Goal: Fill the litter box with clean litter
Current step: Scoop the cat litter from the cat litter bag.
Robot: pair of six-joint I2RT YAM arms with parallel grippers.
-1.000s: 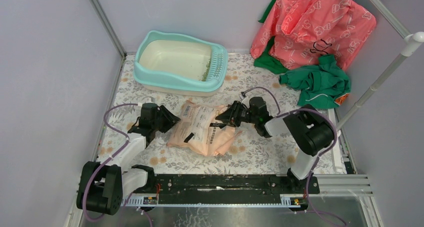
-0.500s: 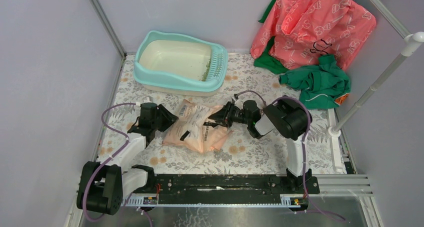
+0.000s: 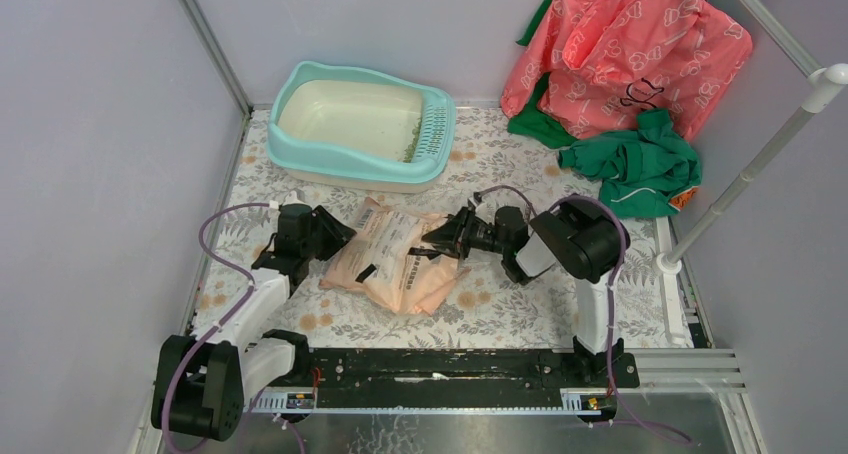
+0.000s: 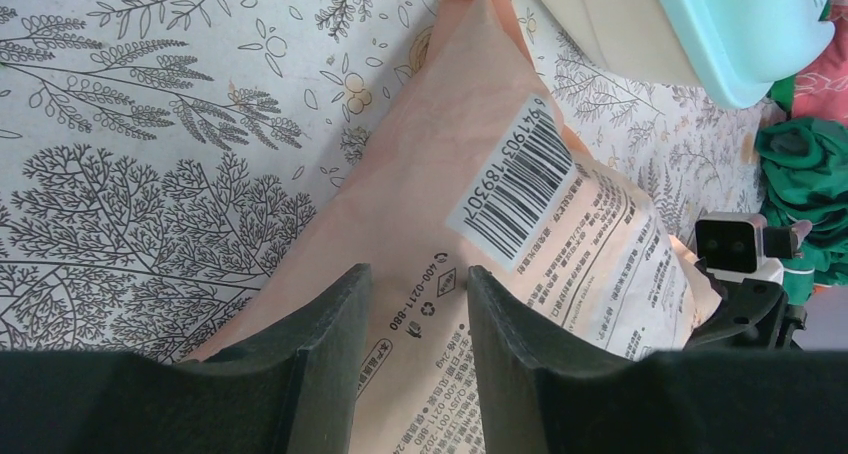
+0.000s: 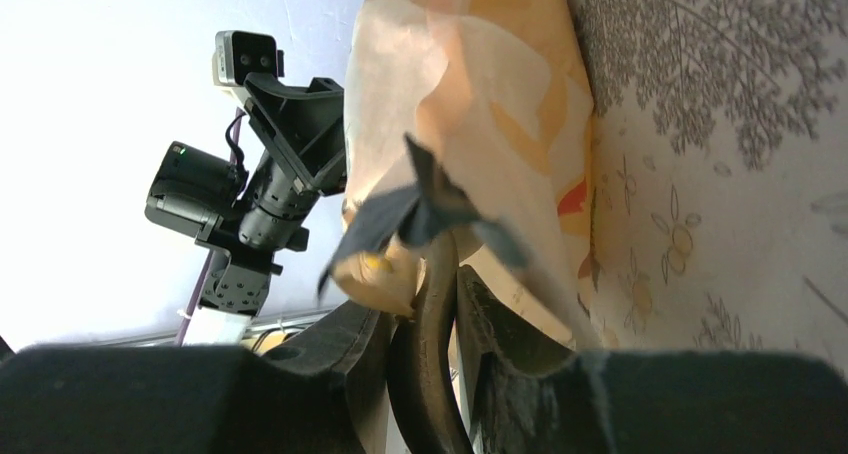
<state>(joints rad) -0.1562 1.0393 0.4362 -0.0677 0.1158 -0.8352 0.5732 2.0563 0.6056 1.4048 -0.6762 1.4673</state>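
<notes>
Table (image 3: 510,304): we call the far wall 12 o'clock and the arm bases 6 o'clock.
Litter box (image 3: 340,161): we find it on the table at 11 o'clock, by the far wall, its grille (image 3: 432,134) end toward 3 o'clock.
Paper bag (image 3: 395,259): we see it lying flat mid-table, at 6 o'clock of the litter box, apart from it.
Left gripper (image 3: 335,236): at the bag's 9 o'clock edge.
Right gripper (image 3: 435,242): at the bag's 3 o'clock edge, touching it.
Cloth heap (image 3: 625,49): at 1 o'clock, in the far corner.
Crumpled cloth (image 3: 630,164): at 2 o'clock, touching the heap's near side.
Pole (image 3: 750,174): at the table's 3 o'clock edge, beyond the crumpled cloth.
Rail (image 3: 440,367): along the 6 o'clock edge, under both arm bases.
</notes>
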